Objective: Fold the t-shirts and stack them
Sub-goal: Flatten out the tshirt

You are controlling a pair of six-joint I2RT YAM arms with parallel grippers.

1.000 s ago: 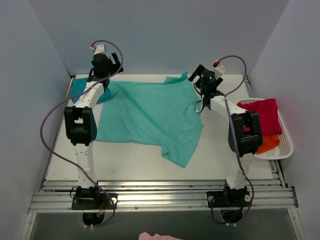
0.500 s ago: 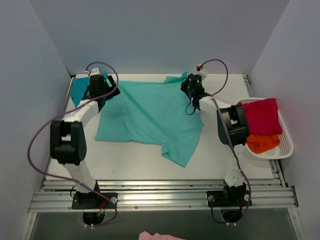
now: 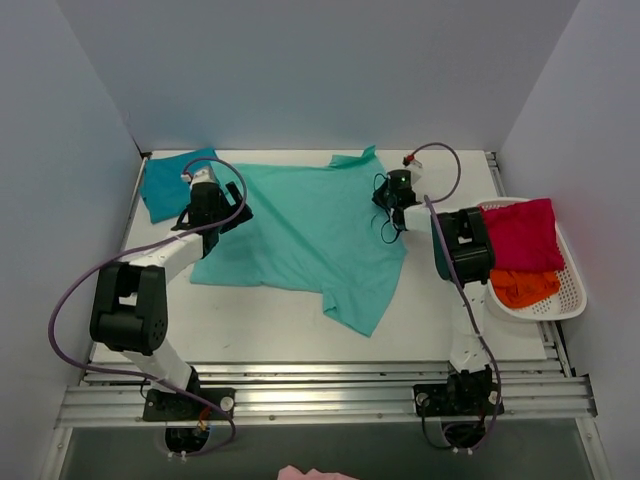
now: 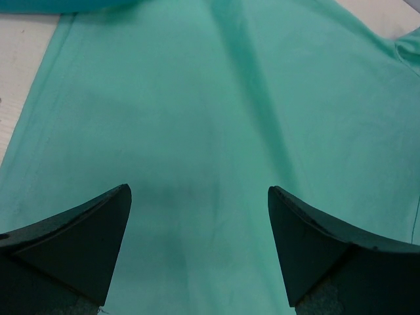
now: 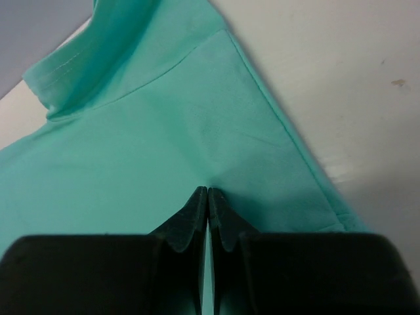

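Note:
A light mint-green t-shirt (image 3: pixel 300 225) lies spread flat across the middle of the table, one sleeve pointing to the near side. A darker teal-blue t-shirt (image 3: pixel 165 180) lies folded in the back left corner. My left gripper (image 3: pixel 224 214) (image 4: pixel 199 190) hovers low over the mint shirt's left part, open, with only flat cloth between its fingers. At the shirt's right edge, near the far sleeve, my right gripper (image 3: pixel 392 196) (image 5: pixel 208 191) is shut and empty, its tips at the mint cloth (image 5: pixel 164 125).
A white basket (image 3: pixel 572 298) hangs off the table's right edge, holding a red cloth (image 3: pixel 525 228) and an orange cloth (image 3: pixel 525 287). Walls close in the left, back and right sides. Bare tabletop (image 3: pixel 260 320) shows near the arm bases.
Both arms have dropped toward the table. The left gripper moved from the back left corner onto the mint shirt. The right gripper went from open to shut, with nothing between its fingers.

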